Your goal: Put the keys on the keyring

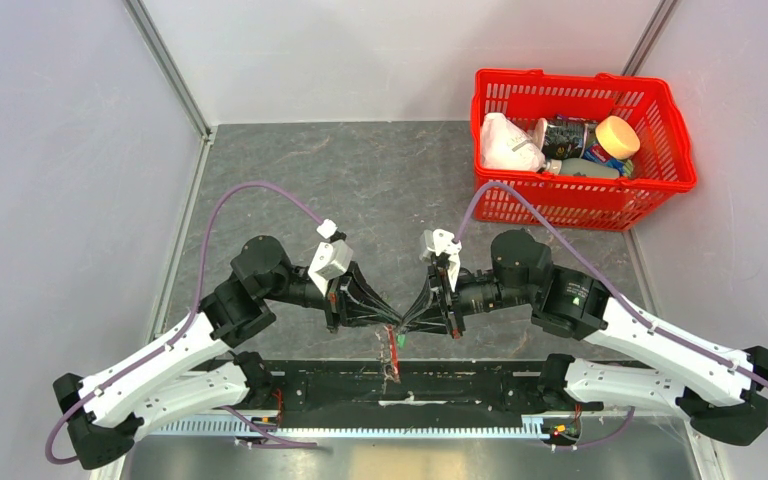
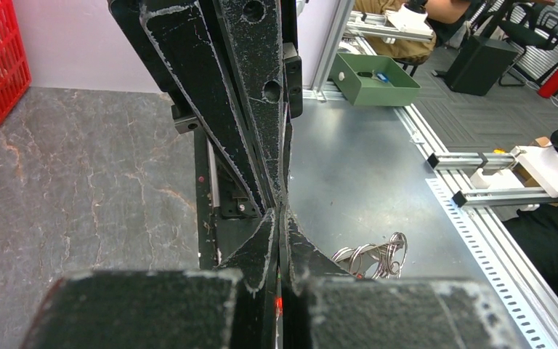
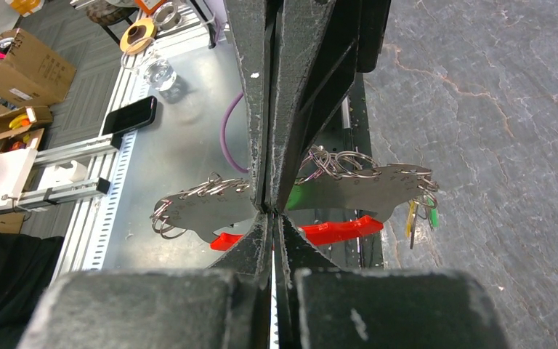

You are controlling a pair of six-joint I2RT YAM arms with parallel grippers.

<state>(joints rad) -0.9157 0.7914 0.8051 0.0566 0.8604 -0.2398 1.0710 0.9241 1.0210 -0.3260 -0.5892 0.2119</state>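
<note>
1. In the overhead view the left gripper and the right gripper met tip to tip near the 6 o'clock edge of the grey stone table. Both pairs of jaws were pressed fully together.
2. From above, the keyring showed only as a thin red-and-green sliver running toward 6 o'clock from the meeting tips, over the black base rail.
3. The right wrist view gave far more. The keyring had a flat grey metal body with a red strip along its 6 o'clock edge, and it spread to 3 and 9 o'clock of the closed right gripper.
4. Only there did the keys show, hanging at the 3 o'clock end beside yellow and green tags. Small split rings clustered along the 12 o'clock edge, and a green tag sat just beside the fingers.
5. The left wrist view hid nearly all of this behind the shut left gripper. Just a bunch of small rings peeked out at 4 o'clock.
6. In every view the fingers covered the contact spot, so I could not tell which pair actually pinched the keyring.
7. The red basket of odds and ends stood at 1 o'clock on the table, well apart from the grippers.
</note>
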